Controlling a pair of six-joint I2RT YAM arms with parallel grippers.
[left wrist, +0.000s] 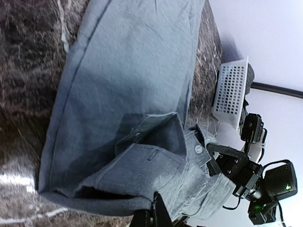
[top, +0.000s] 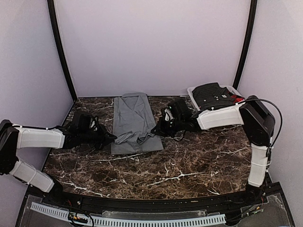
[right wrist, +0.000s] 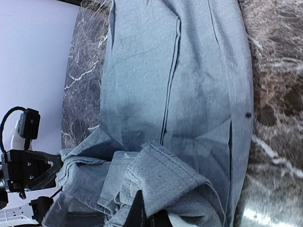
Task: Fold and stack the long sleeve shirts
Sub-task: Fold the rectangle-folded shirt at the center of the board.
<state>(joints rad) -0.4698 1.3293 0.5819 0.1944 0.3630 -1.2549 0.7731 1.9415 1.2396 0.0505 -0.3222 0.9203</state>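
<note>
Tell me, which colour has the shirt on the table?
The shirt is plain grey, best seen in the right wrist view.

I get top cam high on the near side, looking down over the table (top: 189,165). Wrist cams sit close, facing each other across the shirt (top: 134,120); all three share it.

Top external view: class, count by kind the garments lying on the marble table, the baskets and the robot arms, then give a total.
Mid-grey collared cloth shirt: 1
White perforated plastic basket: 1
Black-and-white robot arms, left and right: 2
Total: 4
</note>
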